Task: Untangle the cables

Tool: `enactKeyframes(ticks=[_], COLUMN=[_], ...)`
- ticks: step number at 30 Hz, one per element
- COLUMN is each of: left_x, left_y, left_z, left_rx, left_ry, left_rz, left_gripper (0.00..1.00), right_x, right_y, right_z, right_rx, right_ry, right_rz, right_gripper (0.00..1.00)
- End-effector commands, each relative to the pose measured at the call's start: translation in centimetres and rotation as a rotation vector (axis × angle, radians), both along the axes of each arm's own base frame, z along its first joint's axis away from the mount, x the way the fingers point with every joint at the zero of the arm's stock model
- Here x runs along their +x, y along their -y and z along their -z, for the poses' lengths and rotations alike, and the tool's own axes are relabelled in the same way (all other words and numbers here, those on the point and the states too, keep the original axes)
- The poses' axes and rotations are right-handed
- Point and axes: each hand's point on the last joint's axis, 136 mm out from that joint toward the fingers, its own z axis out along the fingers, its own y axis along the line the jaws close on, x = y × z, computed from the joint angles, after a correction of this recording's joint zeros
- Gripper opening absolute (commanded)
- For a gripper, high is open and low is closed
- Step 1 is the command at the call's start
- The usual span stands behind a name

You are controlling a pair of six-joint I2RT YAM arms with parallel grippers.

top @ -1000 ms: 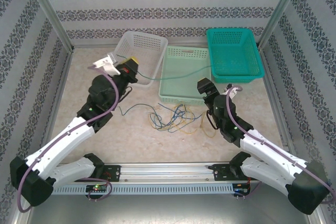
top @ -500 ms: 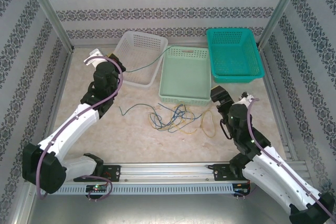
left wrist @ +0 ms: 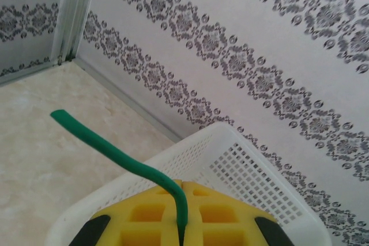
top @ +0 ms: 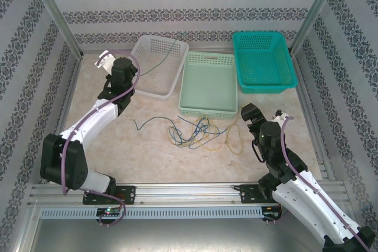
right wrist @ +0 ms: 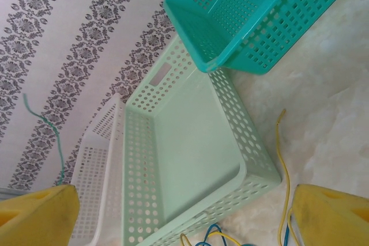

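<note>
My left gripper (top: pixel 131 74) hovers at the left rim of the white basket (top: pixel 155 66), its yellow pads (left wrist: pixel 150 214) shut on a green cable (left wrist: pixel 115 154). That green cable (top: pixel 156 63) slants up over the white basket. The other cables (top: pixel 195 131), blue, green and yellow, lie tangled on the table in front of the mint basket (top: pixel 208 109). A yellow cable (right wrist: pixel 282 159) loops at the right of the tangle. Right of that loop my right gripper (top: pixel 248 112) stands open, with nothing between its fingertips (right wrist: pixel 34 217).
A teal basket (top: pixel 263 84) stands at the back right, touching the mint basket (right wrist: pixel 253 182). Patterned walls and metal posts close in the table on three sides. A rail with the arm bases (top: pixel 177 193) runs along the near edge.
The left gripper has swung back and to the left, dragging the green cable off the mint basket and over the white one. The right arm has pulled back toward the near right.
</note>
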Motion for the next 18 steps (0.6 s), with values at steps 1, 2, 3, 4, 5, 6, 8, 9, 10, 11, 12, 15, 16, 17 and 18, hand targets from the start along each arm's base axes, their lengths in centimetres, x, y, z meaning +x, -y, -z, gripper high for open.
enactKeyframes(ticks=[1,2,3,4,5,6,8,9,10,11,12,15,16,17,18], left_x=[1.4,1.8,2.1,2.4,2.6,2.8,3.3,3.4,3.5,3.6,3.8,4.4,4.6,4.7,4.8], left_y=[-0.3,-0.2,-0.3,-0.3,-0.3,-0.4,-0.4,-0.3,-0.4,-0.5,-0.4,0.0,0.2,0.3,0.3], left_z=[-0.2,0.4,1.0,1.7,2.3,2.7,3.4,3.6,3.8,3.7,3.8,4.3,4.7,5.0,5.3], left_rx=[-0.045,-0.050,-0.057,-0.065,-0.073,-0.076,-0.072,-0.062,-0.054,-0.049,-0.046,-0.039,-0.037,-0.036,-0.039], left_ry=[0.027,0.015,0.007,-0.003,-0.007,-0.008,-0.012,-0.016,-0.022,-0.018,-0.021,-0.056,-0.070,-0.079,-0.084], left_rz=[-0.013,-0.015,-0.020,-0.025,-0.031,-0.037,-0.037,-0.035,-0.038,-0.040,-0.032,0.003,0.013,0.020,0.026], left_gripper=[0.00,0.00,0.00,0.00,0.00,0.00,0.00,0.00,0.00,0.00,0.00,0.00,0.00,0.00,0.00], right_x=[-0.2,-0.2,-0.2,-0.3,-0.3,-0.4,-0.6,-0.7,-0.8,-0.9,-0.9,-1.0,-1.0,-0.9,-0.9], right_y=[0.6,0.6,0.7,0.7,0.8,0.8,1.0,1.0,1.1,1.2,1.2,1.3,1.3,1.2,1.1], right_z=[0.5,0.4,0.4,0.4,0.4,0.4,0.3,0.3,0.3,0.4,0.4,0.5,0.6,0.7,0.7], right_rx=[-0.007,-0.004,-0.004,-0.003,-0.005,-0.005,-0.005,-0.005,-0.004,-0.005,-0.006,-0.005,-0.004,-0.004,-0.005], right_ry=[-0.012,-0.011,-0.010,-0.011,-0.012,-0.011,-0.011,-0.011,-0.011,-0.012,-0.012,-0.013,-0.015,-0.017,-0.018], right_rz=[0.024,0.024,0.026,0.026,0.026,0.026,0.029,0.031,0.033,0.033,0.034,0.037,0.036,0.034,0.030], right_gripper=[0.95,0.95,0.95,0.95,0.95,0.95,0.95,0.95,0.95,0.95,0.95,0.94,0.94,0.93,0.93])
